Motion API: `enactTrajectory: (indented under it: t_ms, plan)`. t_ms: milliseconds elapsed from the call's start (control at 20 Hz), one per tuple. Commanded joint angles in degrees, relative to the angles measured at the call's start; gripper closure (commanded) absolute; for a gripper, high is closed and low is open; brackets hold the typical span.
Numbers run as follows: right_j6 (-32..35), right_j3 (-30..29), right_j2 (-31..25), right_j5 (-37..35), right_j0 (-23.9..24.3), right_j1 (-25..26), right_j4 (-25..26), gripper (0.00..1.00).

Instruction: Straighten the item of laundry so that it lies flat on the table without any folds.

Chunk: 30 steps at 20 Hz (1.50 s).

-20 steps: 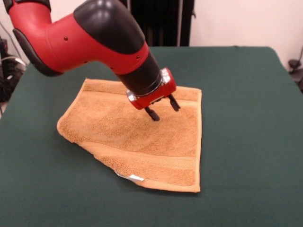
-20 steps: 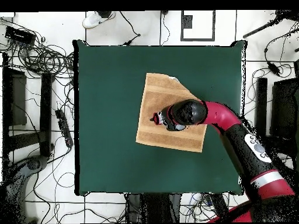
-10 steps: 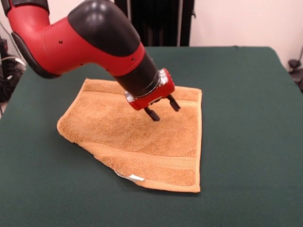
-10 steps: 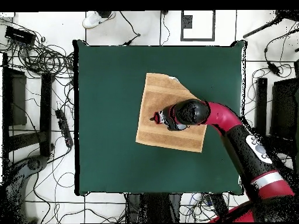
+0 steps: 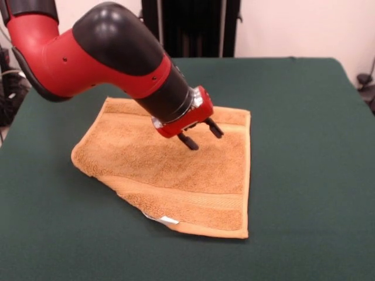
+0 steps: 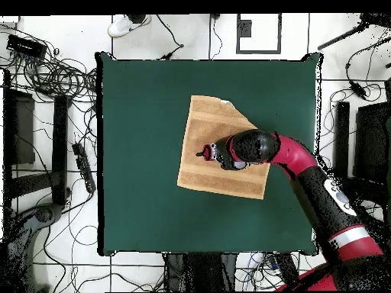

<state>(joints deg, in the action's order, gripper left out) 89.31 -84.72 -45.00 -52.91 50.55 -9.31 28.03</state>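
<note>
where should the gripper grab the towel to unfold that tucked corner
Probably at the diagonal folded edge by the white tag, on the towel. One corner looks tucked under there, since the outline is cut off slantwise. Come down from above onto that edge and pull outward over the table. The gripper hovers open.

towel (image 5: 170,170) flat on desk (image 5: 304,152), one corner folded under; claw (image 5: 201,134) above towel's middle, tag (image 5: 168,220) at near edge.
</note>
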Motion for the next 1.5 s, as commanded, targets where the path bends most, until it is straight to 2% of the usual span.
enactTrajectory:
  t_ms: [50, 700, 850, 1100, 1500]
  plan:
    - [-6.39, -5.21, 4.55, 6.73, -5.90, 11.95, 5.70, 0.00]
    - [-3.19, -7.50, 4.06, 8.61, -5.98, 12.77, 3.86, 0.00]
    - [-3.35, -8.73, 3.70, 10.42, -6.07, 11.57, 5.13, 0.00]
    - [-0.55, -9.67, 3.96, 10.82, -6.42, 10.79, 3.91, 0.00]
    - [0.22, -10.46, 3.75, 13.36, -7.49, 9.49, 4.89, 0.00]
